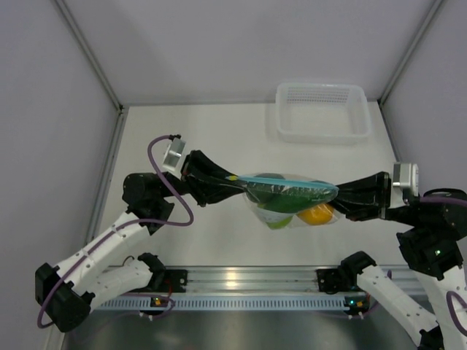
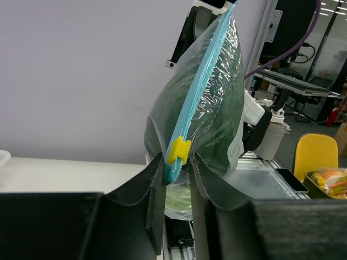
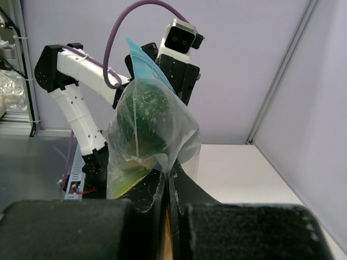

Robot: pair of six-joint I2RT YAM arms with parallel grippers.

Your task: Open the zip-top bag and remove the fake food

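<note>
Pinches one end of the zip-top bag (image 1: 292,191) with the right gripper (image 1: 337,195), fully closed. Straddles the blue zip strip (image 2: 203,81) narrowly with the left gripper (image 1: 244,186), beside the yellow slider (image 2: 179,150); clamping unclear. Suspends bag above tabletop (image 1: 204,146), fake food (image 1: 317,214) still inside.

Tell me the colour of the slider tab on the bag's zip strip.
The slider tab is yellow; the left wrist view shows it best.
</note>
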